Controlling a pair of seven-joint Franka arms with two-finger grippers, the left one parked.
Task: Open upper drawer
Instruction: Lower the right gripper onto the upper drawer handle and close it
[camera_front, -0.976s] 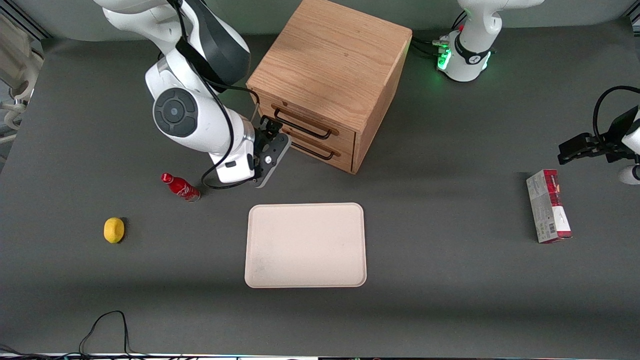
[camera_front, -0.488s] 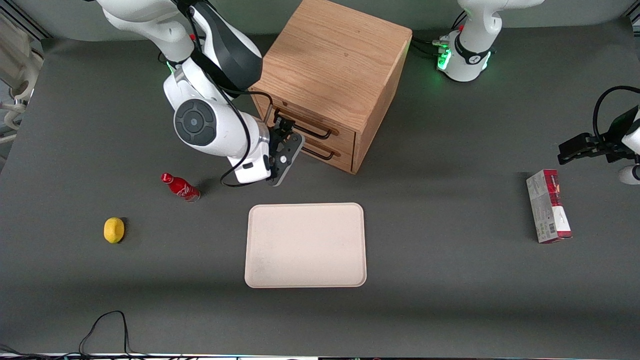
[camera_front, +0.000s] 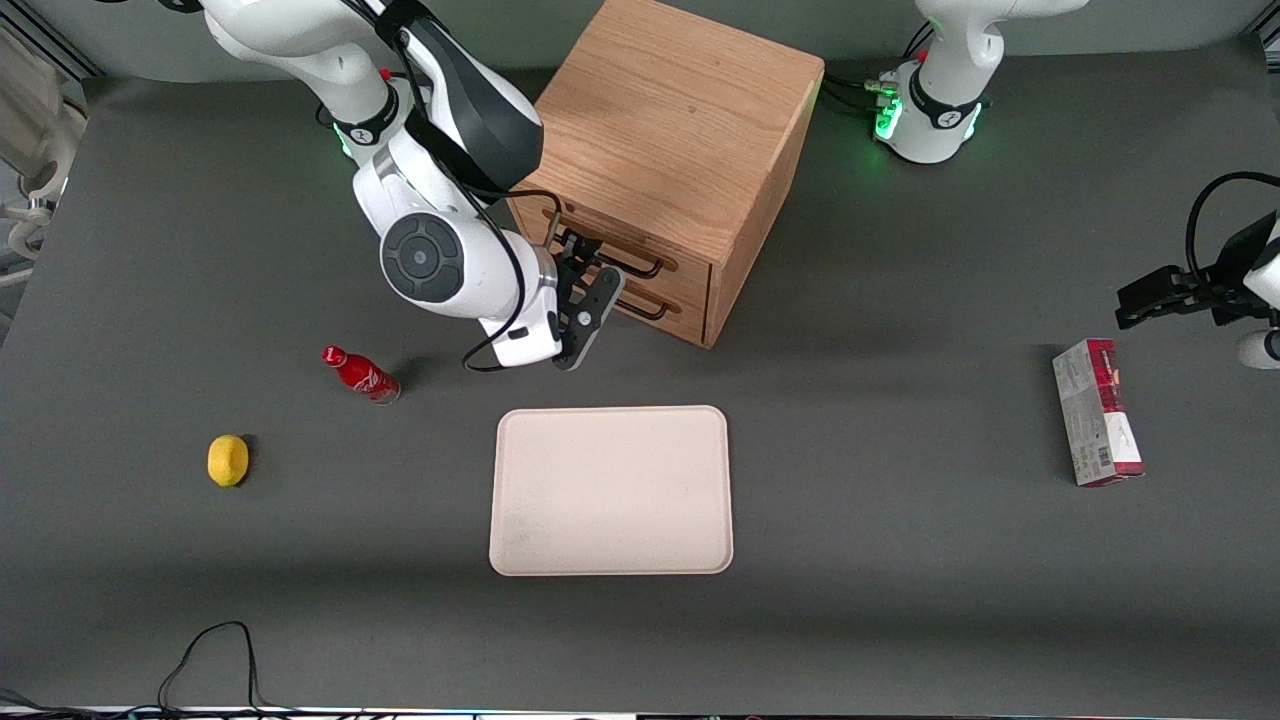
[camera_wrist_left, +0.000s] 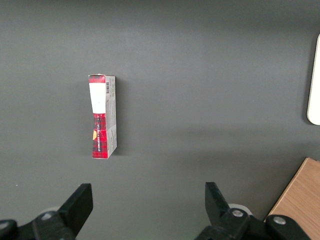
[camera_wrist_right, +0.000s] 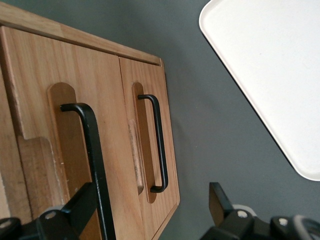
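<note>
The gripper (camera_front: 578, 262), fingers spread and holding nothing, stands directly in front of the cabinet (camera_front: 668, 120), with the upper drawer (camera_front: 610, 245) shut and its black wire handle (camera_wrist_right: 95, 165) running crosswise between the open fingers, not yet clasped.

**Dark grey table and its load**

The table (camera_front: 900, 600) carries an oak cabinet (camera_front: 665, 130) just beside the gripper (camera_front: 580, 262), a cream tray (camera_front: 611, 490) near it, a red bottle (camera_front: 360, 373), a lemon (camera_front: 228, 460), and a carton (camera_front: 1096, 412) well apart.
</note>
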